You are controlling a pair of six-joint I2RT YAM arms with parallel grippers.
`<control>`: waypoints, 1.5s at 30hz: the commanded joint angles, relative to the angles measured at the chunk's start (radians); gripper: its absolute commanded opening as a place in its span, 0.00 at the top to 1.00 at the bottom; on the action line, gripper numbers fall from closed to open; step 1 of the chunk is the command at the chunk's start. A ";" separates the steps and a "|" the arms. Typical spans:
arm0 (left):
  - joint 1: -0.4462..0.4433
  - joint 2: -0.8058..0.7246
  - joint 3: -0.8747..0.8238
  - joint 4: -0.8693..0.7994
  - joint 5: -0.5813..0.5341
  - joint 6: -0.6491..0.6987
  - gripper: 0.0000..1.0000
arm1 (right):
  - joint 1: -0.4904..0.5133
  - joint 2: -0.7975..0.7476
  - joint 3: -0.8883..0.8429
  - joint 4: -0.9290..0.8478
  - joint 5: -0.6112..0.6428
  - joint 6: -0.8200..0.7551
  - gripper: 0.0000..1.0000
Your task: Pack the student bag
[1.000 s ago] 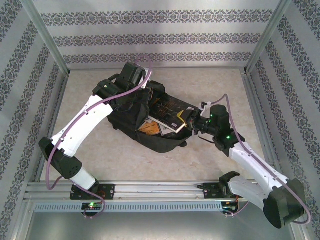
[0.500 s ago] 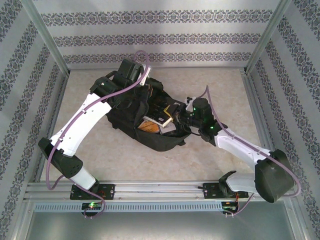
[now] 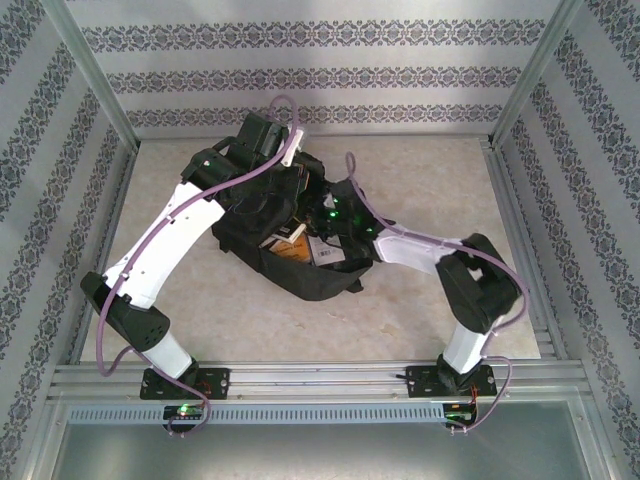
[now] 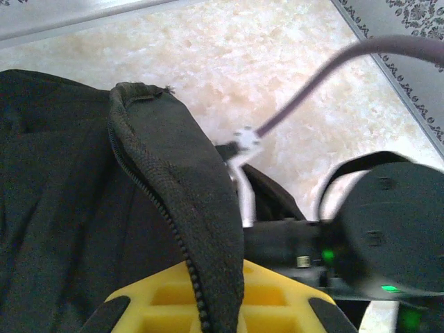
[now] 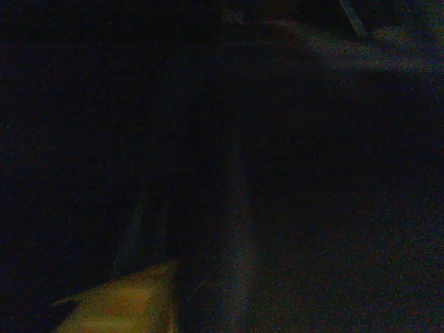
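Fabric was pinched in the left gripper [image 4: 215, 309]: its yellow jaws were closed tight on the zippered rim of the large black soft fabric student bag [image 3: 300, 275]. The fold of cloth and its line of zipper teeth ran straight down between them. Behind that gripper the left arm's black wrist [image 3: 262, 140] hung over the far side of the bag, bent downward. From there a long white link [image 3: 165, 245] sloped toward the near side and left to a black joint [image 3: 120, 315] near the table's left edge, and a short segment dropped to the left base [image 3: 180, 382] on the near rail. A purple cable [image 3: 130, 270] looped along the arm.

The right gripper [image 3: 322, 232] was sunk into the bag's opening from the right. The right wrist view was nearly black, with a dim yellowish patch [image 5: 118, 305] low at the left. I could not tell how far the jaws stood apart, or whether they held anything. The right arm's black wrist housing [image 3: 345, 215], its green lights lit, sat at the mouth of the bag. A white forearm [image 3: 415, 245] ran rightward to a black elbow [image 3: 485, 285], folded sharply, and the upper link dropped to the right base [image 3: 460, 378].

The bag lay slumped in the middle of the pale mottled table [image 3: 430, 170], mouth open upward, with a flat orange-and-white item [image 3: 290, 245] showing inside.
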 commanded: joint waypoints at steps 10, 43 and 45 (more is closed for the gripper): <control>0.065 -0.058 -0.059 0.135 0.056 -0.013 1.00 | 0.021 -0.205 -0.055 -0.197 0.046 -0.345 0.20; 0.056 -0.114 -0.336 0.336 0.235 -0.217 0.18 | -0.072 -0.929 -0.337 -0.663 0.243 -0.692 0.46; 0.087 -0.157 -0.348 0.337 0.246 -0.232 0.14 | -0.058 -0.934 -0.319 -0.677 0.256 -0.711 0.45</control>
